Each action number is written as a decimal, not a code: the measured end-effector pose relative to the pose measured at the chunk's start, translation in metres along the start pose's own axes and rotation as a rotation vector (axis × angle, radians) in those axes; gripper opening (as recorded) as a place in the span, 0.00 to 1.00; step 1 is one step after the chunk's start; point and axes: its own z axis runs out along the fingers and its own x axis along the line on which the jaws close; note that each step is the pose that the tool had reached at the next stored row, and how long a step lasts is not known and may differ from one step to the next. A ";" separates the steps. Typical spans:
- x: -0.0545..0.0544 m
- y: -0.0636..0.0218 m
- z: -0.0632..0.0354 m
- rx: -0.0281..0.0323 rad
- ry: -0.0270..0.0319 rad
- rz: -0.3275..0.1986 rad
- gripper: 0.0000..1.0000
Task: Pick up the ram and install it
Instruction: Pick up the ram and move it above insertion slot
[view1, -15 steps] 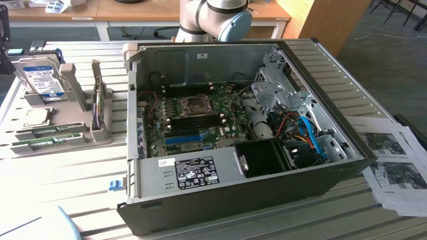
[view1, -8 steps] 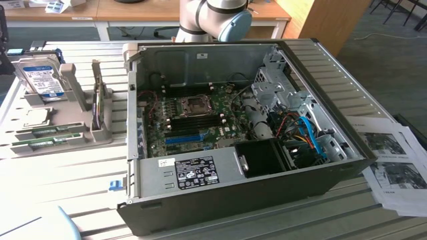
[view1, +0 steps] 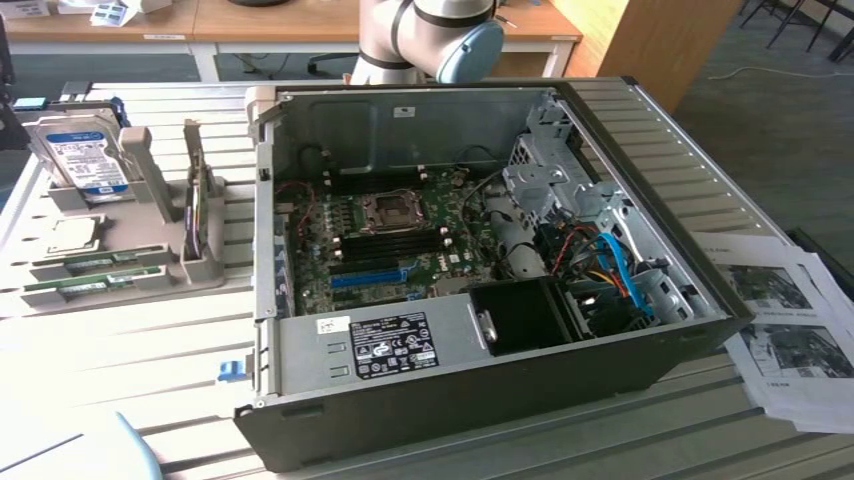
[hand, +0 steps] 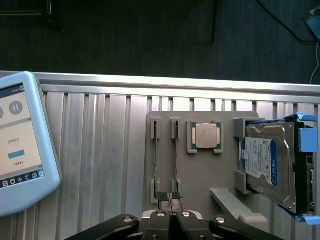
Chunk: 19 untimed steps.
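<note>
The ram (hand: 175, 165) stands on edge in the grey tray (hand: 200, 190), long axis pointing toward the closed end effector (hand: 172, 216).

long thin green ram stick (view1: 83, 263) (hand: 175, 160), standing on edge in a slot of the grey holder (view1: 160, 285) (hand: 200, 175), near the cpu (view1: 74, 235) (hand: 205, 136), second ram stick (view1: 78, 284) (hand: 155, 160) parallel just beside it

Exterior view looks down from high; wrist view hangs close over the shared parts holder (view1: 147, 296) (hand: 200, 175).
</note>
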 end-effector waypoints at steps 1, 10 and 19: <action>0.000 0.0000 0.0000 0.0000 0.0000 0.000 0.09; 0.000 0.0009 0.0001 0.0195 0.0003 0.000 0.09; 0.000 0.0010 0.0004 0.0196 0.0003 0.000 0.09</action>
